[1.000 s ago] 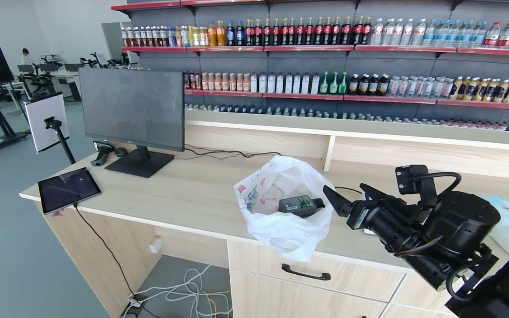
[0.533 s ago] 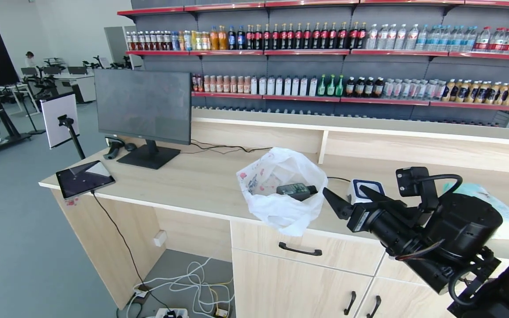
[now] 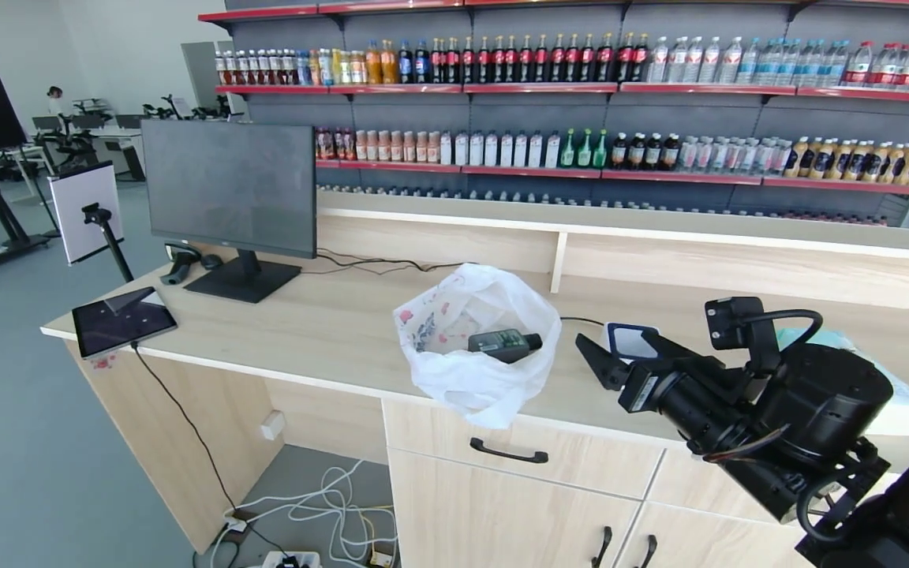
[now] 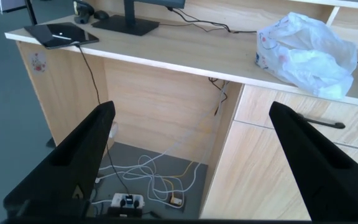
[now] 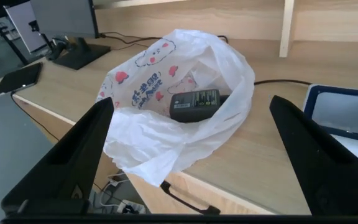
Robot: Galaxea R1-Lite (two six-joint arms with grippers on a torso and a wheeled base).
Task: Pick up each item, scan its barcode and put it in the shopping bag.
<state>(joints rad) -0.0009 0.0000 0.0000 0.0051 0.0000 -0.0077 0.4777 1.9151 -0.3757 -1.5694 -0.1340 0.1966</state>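
Note:
A white plastic shopping bag (image 3: pixel 454 371) with red and blue prints stands open near the counter's front edge. A dark flat bottle (image 3: pixel 504 344) lies inside it, also seen as the bottle (image 5: pixel 194 104) in the bag (image 5: pixel 160 140). My right gripper (image 3: pixel 616 345) hangs open just right of the bag, its fingers (image 5: pixel 79 155) wide apart and empty. A blue-and-white scanner (image 3: pixel 630 341) sits behind that gripper. My left gripper (image 4: pixel 191 109) is open and empty, raised in front of the counter, with the bag (image 4: pixel 306 46) farther off.
On the wooden counter (image 3: pixel 328 331) a monitor (image 3: pixel 230 189) stands at the left and a tablet (image 3: pixel 123 321) lies on the corner. A teal package (image 3: pixel 825 339) lies at the far right. Cables (image 3: pixel 312 521) trail on the floor below. Drink shelves (image 3: pixel 581 87) line the back.
The head camera has shifted, so the counter sits differently in the picture and the scanner has come into view. The right gripper has moved a little at the same height; the bag and bottle have not moved.

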